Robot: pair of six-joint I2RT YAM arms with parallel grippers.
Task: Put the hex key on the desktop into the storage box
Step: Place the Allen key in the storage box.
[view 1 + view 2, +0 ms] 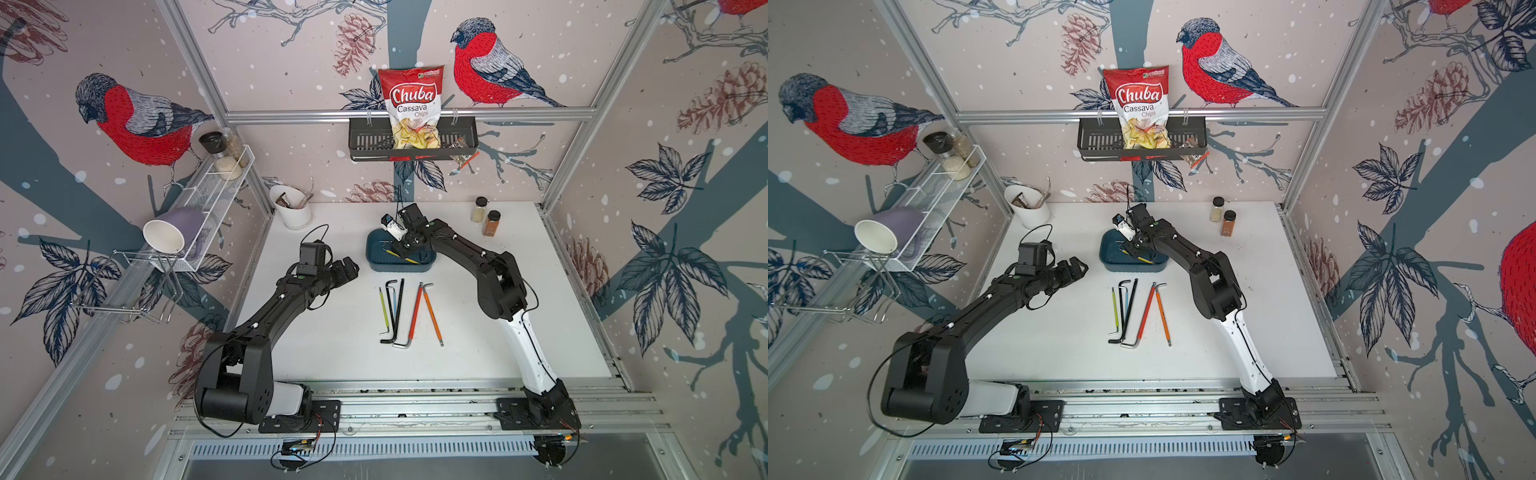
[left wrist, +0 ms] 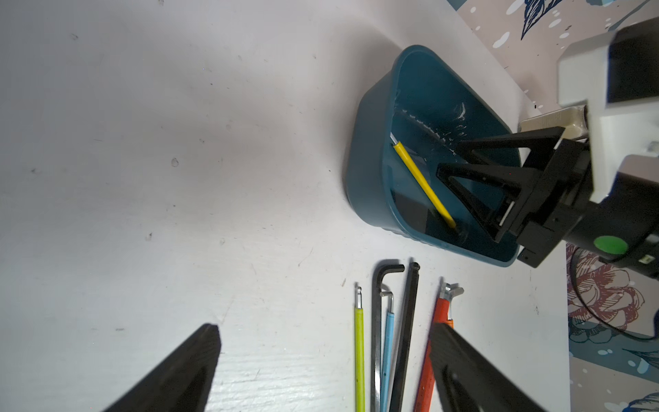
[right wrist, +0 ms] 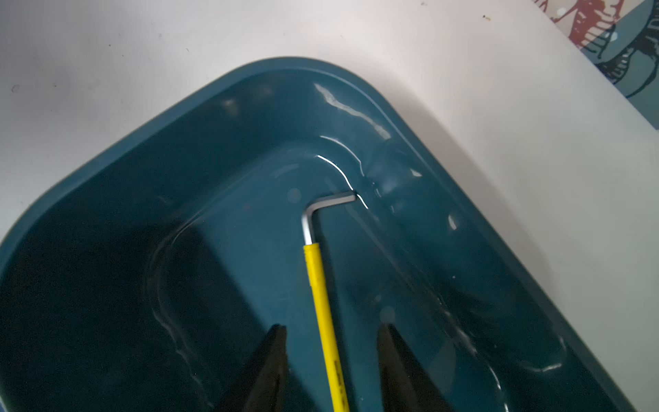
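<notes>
The dark teal storage box point(image 1: 376, 259) point(image 1: 1108, 261) point(image 2: 367, 171) point(image 3: 107, 178) sits at the back middle of the white desktop point(image 1: 316, 345). A yellow-sleeved hex key point(image 3: 317, 278) point(image 2: 420, 178) point(image 1: 412, 260) lies on the box floor. My right gripper point(image 3: 333, 326) point(image 2: 450, 158) point(image 1: 401, 249) reaches into the box, open, its fingers standing either side of the yellow key without touching it. Several more hex keys lie in front of the box: green point(image 1: 383, 307), black point(image 1: 392, 311), red point(image 1: 415, 316), orange point(image 1: 433, 316). My left gripper point(image 2: 324, 326) point(image 1: 351, 266) hovers open, empty, left of the box.
A white utensil pot point(image 1: 293, 212) stands at the back left corner and two spice jars point(image 1: 486, 216) at the back right. A black wall basket point(image 1: 365, 141) with a chips bag hangs behind. A white wire rack point(image 1: 216, 183) runs along the left wall.
</notes>
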